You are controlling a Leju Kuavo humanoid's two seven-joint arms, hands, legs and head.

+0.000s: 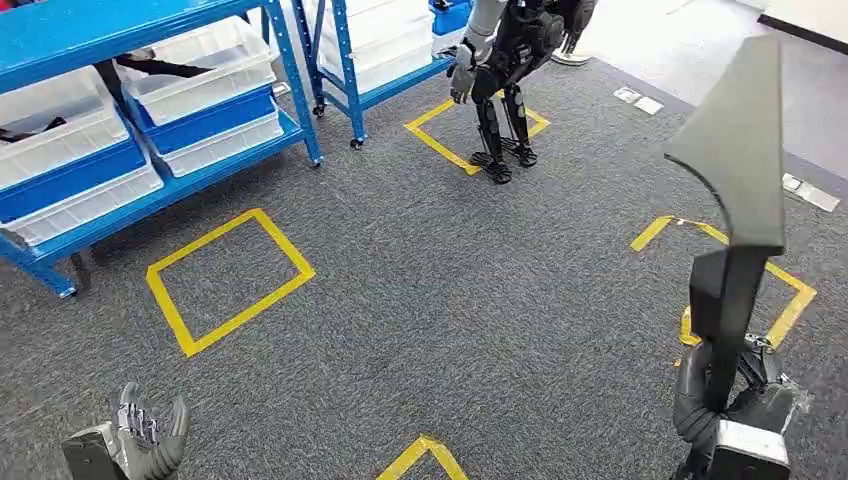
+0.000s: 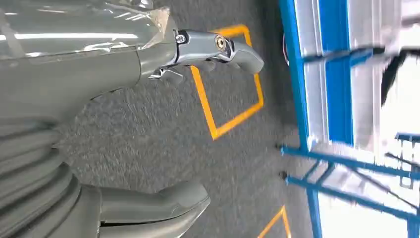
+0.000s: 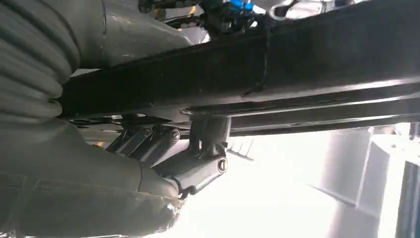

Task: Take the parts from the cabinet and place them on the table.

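Observation:
My right hand (image 1: 715, 410) low at the right grips a long black part (image 1: 735, 150) that stands upright, its wide grey end at the top. In the right wrist view the same black part (image 3: 247, 79) crosses the picture with the right hand (image 3: 99, 183) wrapped around it. My left hand (image 1: 140, 435) hangs at the lower left with fingers apart and nothing in it. The left hand (image 2: 74, 74) in its wrist view is equally empty above the carpet. The blue cabinet rack (image 1: 290, 75) stands at the far left, holding white bins (image 1: 200, 70); dark parts (image 1: 160, 68) lie in them.
Another humanoid robot (image 1: 505, 60) stands on a yellow tape square ahead, beside a second blue rack (image 1: 345, 60). More yellow tape squares (image 1: 228, 280) mark the grey carpet, one under my right hand's part (image 1: 790, 300). Open carpet lies between me and the racks.

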